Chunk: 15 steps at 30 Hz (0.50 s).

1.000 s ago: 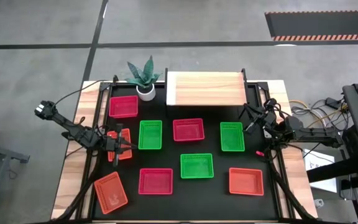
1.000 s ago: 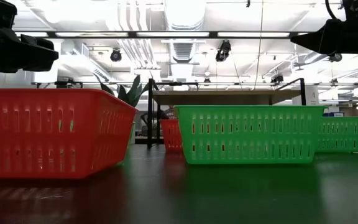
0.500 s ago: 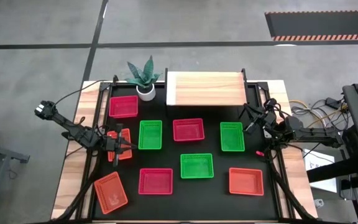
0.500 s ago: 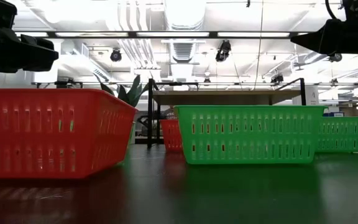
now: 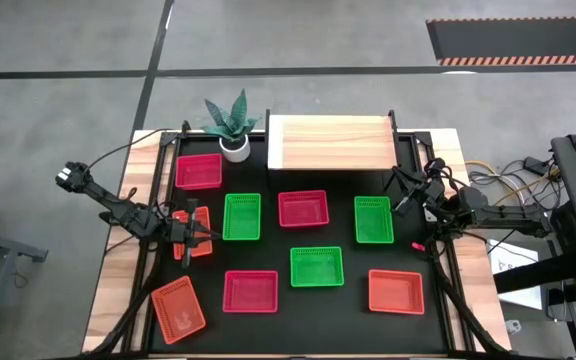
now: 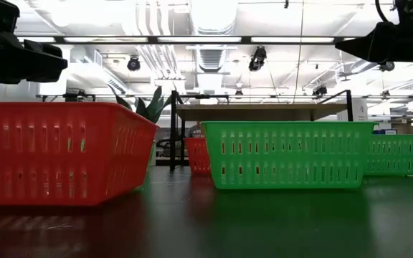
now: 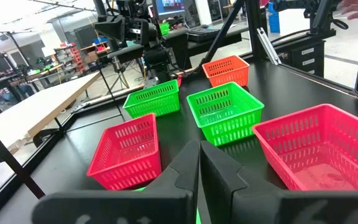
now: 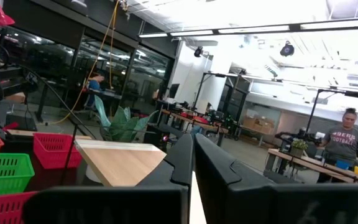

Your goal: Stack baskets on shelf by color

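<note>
**Nothing stacked yet, both arms poised over the bench**

We're at the very start: the shelf (image 5: 330,142) is bare, a pale wood board on black legs, and every basket sits on the bench (image 5: 268,255). We judge no basket has been picked up.

Our left end effector (image 5: 204,237) hangs with its fingers pressed together, pinching nothing, right over an orange basket (image 5: 182,240). Just ahead of it lies a green basket (image 5: 241,217), and beyond that a red basket (image 5: 302,209). Behind and below it rests a second orange basket (image 5: 179,309), turned askew.

Our right end effector (image 5: 400,205) is also shut and empty, hovering at the bench's edge with a green basket (image 5: 374,220) just beside its tip and the shelf a short way off to its side.

The baskets are shallow mesh trays with slotted walls, all the same shape. In the high view we count three red, three green, three orange. The left wrist view shows their flared rims clearly, the nearest red basket (image 7: 128,150) just past the closed fingers (image 7: 185,171).

Our read of the next move: one end effector has to spread its fingers, come down over a basket's rim and pinch the thin wall. The left one is best placed, with the orange basket directly beneath it. The mesh wall is narrow, so the approach needs to be square to the rim.
</note>
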Each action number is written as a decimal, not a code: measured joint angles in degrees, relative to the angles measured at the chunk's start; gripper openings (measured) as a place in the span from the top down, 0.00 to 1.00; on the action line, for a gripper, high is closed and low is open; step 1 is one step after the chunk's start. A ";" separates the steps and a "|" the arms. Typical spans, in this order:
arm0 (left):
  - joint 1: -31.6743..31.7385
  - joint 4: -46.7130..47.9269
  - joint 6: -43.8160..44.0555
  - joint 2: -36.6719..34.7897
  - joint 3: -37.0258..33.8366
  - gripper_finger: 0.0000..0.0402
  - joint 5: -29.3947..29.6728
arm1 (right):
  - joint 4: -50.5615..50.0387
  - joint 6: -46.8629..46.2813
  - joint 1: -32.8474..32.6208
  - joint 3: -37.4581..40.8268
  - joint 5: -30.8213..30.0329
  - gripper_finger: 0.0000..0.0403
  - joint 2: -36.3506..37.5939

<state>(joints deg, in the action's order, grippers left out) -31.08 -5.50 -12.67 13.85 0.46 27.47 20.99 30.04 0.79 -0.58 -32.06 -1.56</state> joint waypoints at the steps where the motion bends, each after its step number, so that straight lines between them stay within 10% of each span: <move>1: 0.00 -0.01 0.00 0.01 0.00 1.00 -0.01 | 0.00 0.00 0.00 0.00 -0.02 0.98 0.02; 15: 0.00 -0.05 -1.57 0.00 0.01 1.00 0.01 | 0.01 0.00 -0.02 0.00 -0.01 0.98 0.02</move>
<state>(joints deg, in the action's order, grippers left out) -31.08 -5.55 -14.24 13.85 0.47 27.48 21.00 30.04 0.78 -0.58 -32.06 -1.54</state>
